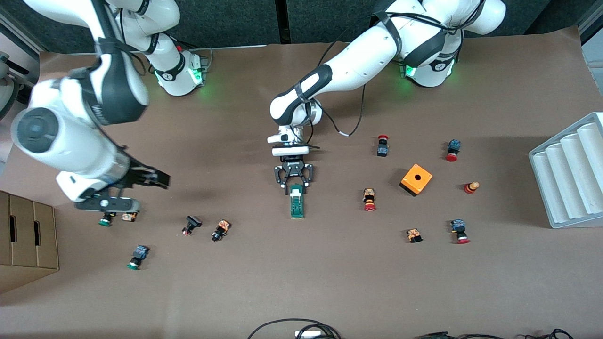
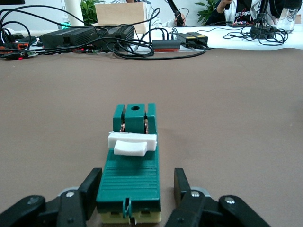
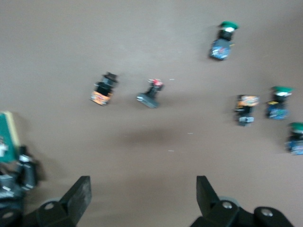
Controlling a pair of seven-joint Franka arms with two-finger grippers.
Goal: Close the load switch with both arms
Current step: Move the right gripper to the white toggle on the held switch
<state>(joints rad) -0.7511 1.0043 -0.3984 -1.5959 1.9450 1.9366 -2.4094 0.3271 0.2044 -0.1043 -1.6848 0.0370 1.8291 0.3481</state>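
Nearest the front camera, a green-capped button [image 1: 135,258] lies toward the right arm's end of the brown surface [image 1: 301,282]. Farther from the camera, the load switch [image 1: 297,202] lies flat near the middle of the surface, its long axis running toward the robots' bases and its white sliding tab [image 2: 132,143] sitting across its top. The left pincer [image 1: 295,189] is low at the end of the switch farthest from the camera; its fingers [image 2: 90,187] are spread, one on each side of the green body, with a narrow gap visible on at least one side. The right pincer [image 1: 153,181] hangs above the surface toward the right arm's end, over bare paper near several small buttons, its fingers [image 3: 81,191] spread wide and holding nothing. An orange cube [image 1: 416,179] with a hole sits toward the left arm's end
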